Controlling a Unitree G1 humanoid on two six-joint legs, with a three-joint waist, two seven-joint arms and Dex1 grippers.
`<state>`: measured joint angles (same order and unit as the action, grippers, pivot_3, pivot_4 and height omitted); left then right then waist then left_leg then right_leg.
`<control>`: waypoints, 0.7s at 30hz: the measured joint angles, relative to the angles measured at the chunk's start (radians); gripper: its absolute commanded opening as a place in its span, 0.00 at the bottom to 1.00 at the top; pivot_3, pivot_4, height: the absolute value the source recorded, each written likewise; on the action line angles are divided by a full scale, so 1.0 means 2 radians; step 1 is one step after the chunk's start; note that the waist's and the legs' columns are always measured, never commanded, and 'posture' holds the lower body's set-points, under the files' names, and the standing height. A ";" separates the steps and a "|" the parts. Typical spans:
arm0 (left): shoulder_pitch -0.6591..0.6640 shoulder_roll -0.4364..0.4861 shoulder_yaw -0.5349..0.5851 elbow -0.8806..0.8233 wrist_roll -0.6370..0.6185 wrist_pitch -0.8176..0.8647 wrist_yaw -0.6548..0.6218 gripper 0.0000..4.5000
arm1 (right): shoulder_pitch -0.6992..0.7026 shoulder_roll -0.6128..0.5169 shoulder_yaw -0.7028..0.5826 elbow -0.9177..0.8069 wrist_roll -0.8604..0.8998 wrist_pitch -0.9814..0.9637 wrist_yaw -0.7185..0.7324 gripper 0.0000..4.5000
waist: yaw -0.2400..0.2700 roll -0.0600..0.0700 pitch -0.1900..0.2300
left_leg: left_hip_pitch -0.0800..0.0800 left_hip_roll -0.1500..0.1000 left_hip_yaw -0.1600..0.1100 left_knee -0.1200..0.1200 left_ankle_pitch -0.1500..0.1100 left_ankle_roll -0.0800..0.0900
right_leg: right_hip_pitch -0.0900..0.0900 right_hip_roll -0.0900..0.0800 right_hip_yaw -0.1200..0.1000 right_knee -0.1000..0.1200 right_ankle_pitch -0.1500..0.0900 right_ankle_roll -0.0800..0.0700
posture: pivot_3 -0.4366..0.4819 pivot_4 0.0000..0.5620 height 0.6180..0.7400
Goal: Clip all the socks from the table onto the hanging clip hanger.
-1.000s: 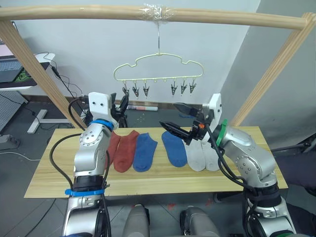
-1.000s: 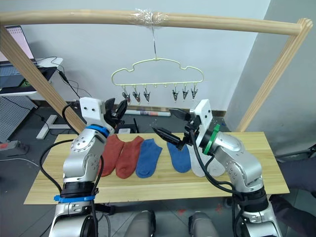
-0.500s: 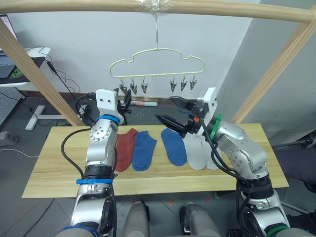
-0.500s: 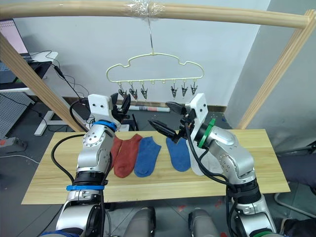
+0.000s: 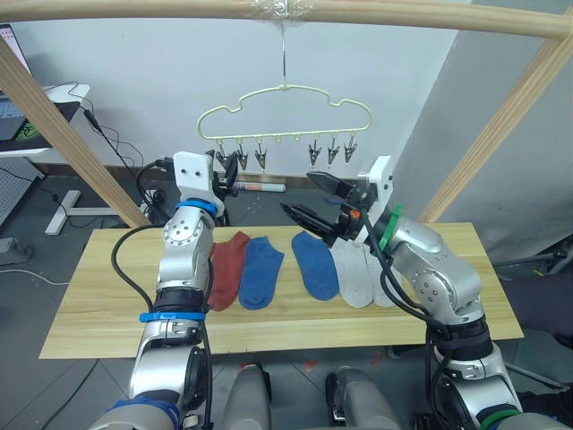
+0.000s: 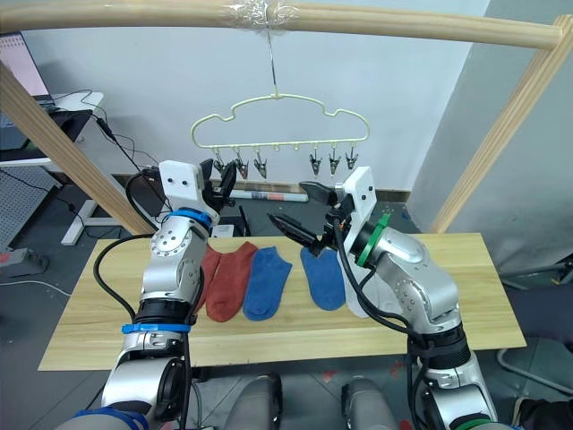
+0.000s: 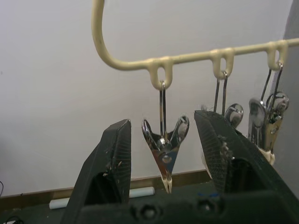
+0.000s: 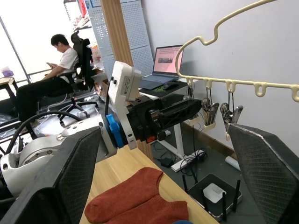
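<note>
Several socks lie in a row on the table (image 5: 89, 309): rust-red ones (image 5: 229, 267) partly behind my left arm, two blue (image 5: 260, 271) (image 5: 315, 264), and two light grey (image 5: 355, 278). The pale-yellow clip hanger (image 5: 285, 91) hangs from the wooden pole by its hook, with a row of grey metal clips. My left gripper (image 5: 230, 172) is raised just under the hanger's leftmost clips and stands open. In the left wrist view its fingers (image 7: 112, 158) flank one clip (image 7: 164, 151) without touching it. My right gripper (image 5: 313, 199) is open and empty, held above the blue sock.
A round wooden pole frame (image 5: 269, 9) spans overhead, with slanted legs (image 5: 63, 134) at both sides of the table. Behind it are a white wall, floor cables and a desk with a laptop (image 8: 166, 56). A person (image 8: 51, 77) sits far back in a chair.
My left gripper has moved a little, closer to the hanger's leftmost clips. The right arm has hardly moved. The socks lie as before.
</note>
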<state>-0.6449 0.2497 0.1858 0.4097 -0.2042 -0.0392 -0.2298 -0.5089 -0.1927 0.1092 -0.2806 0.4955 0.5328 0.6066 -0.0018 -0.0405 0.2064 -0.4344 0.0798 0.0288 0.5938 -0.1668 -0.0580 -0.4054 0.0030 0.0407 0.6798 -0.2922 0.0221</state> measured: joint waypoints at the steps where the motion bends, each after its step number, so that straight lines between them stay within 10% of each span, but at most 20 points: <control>1: 0.000 0.000 0.000 0.002 0.000 -0.004 0.000 0.52 | -0.003 0.000 -0.002 0.000 0.000 0.000 -0.001 1.00 | 0.000 0.000 0.000 | 0.000 0.000 0.000 0.000 0.000 0.000 | 0.000 0.000 0.000 0.000 0.000 0.000 | 0.49 0.41 1.00; 21: -0.019 0.011 0.000 0.032 0.007 -0.018 -0.002 0.52 | -0.004 0.002 -0.005 -0.004 0.017 0.007 -0.020 1.00 | 0.000 0.000 0.001 | 0.000 0.000 0.000 0.000 0.000 0.000 | 0.000 0.000 0.000 0.000 0.000 0.000 | 0.49 0.42 1.00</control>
<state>-0.6835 0.2710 0.1853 0.4743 -0.1909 -0.0743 -0.2342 -0.5177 -0.1885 0.0989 -0.2887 0.5286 0.5464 0.5663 -0.0018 -0.0402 0.2090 -0.4344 0.0798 0.0287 0.5938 -0.1668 -0.0580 -0.4054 0.0030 0.0406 0.6798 -0.2922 0.0221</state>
